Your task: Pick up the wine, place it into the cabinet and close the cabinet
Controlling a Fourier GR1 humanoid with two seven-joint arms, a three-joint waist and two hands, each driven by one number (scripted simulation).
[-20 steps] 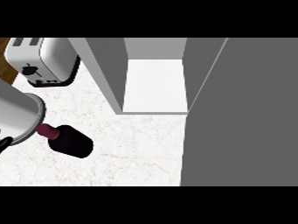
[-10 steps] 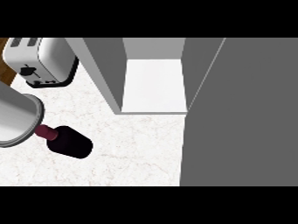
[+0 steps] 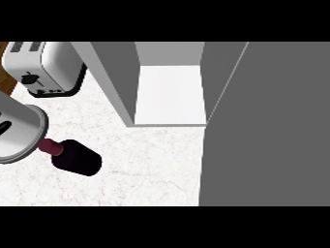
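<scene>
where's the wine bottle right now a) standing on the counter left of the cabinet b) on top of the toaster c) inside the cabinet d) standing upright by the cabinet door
a, the wine bottle stands upright on the counter, left of the open cabinet, whose shelf holds nothing.

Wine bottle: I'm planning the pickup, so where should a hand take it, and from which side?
Probably around the wide dark body of the wine bottle, coming from the view's lower right. It stands upright with its narrow neck toward the left forearm, which crowds that side.
</scene>
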